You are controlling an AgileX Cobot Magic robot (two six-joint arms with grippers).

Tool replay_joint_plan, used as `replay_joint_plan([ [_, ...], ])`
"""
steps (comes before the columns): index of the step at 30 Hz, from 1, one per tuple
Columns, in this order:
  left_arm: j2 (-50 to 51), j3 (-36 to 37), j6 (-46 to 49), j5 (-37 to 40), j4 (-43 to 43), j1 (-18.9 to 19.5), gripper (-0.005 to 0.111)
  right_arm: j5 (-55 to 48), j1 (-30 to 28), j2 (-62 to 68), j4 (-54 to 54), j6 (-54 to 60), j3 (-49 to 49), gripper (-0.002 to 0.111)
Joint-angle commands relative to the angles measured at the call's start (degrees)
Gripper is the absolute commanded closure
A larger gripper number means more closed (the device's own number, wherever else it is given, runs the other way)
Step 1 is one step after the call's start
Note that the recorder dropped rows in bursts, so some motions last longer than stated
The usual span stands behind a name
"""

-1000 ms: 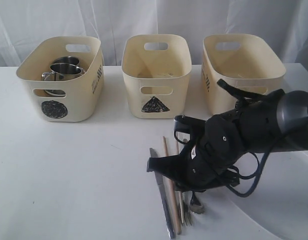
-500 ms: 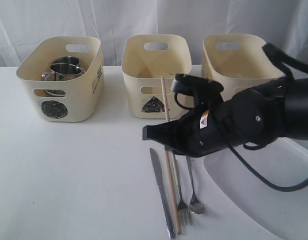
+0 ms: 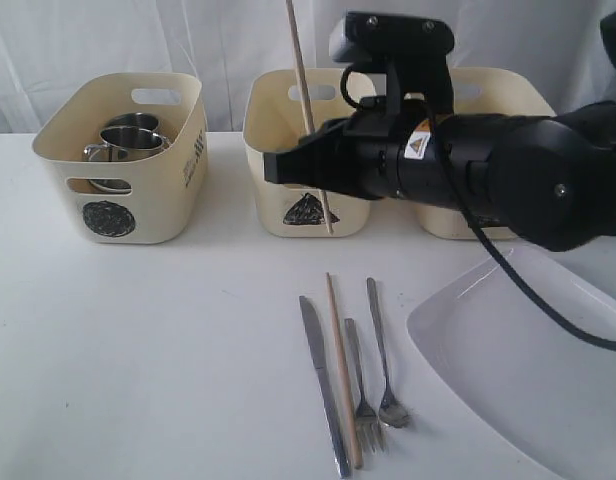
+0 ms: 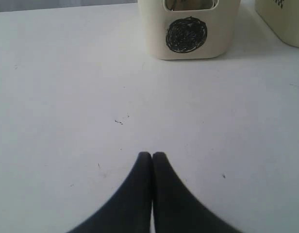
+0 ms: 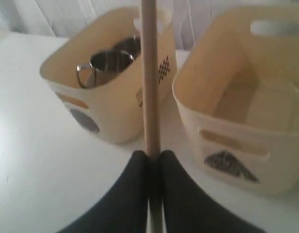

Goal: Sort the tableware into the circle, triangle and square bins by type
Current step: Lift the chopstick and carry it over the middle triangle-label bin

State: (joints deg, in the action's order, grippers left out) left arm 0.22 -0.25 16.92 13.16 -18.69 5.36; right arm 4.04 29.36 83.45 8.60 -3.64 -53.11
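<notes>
Chopstick (image 3: 299, 60) upright, pinched in right end effector (image 5: 150, 158)

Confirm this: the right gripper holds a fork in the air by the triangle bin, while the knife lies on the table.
Wrong in one respect: the right gripper is shut on a wooden chopstick, not a fork. The right wrist view shows it. It is by the triangle bin, and the knife lies on the table.
</notes>
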Motion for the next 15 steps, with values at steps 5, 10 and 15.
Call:
replay_joint_plan([
  [5, -0.22, 0.25, -0.01, 0.15, -0.63, 0.23, 0.106, 11.77, -4.82, 5.70, -0.03, 7.81, -5.26, 0.108],
  [10, -0.22, 0.25, -0.01, 0.15, -0.63, 0.23, 0.106, 12.72, -6.19, 12.27, -0.03, 12.39, -10.56, 0.108],
  [15, -0.22, 0.25, -0.01, 0.15, -0.63, 0.23, 0.106, 12.72, -7.27, 18.19, -0.03, 13.06, -16.81, 0.108],
])
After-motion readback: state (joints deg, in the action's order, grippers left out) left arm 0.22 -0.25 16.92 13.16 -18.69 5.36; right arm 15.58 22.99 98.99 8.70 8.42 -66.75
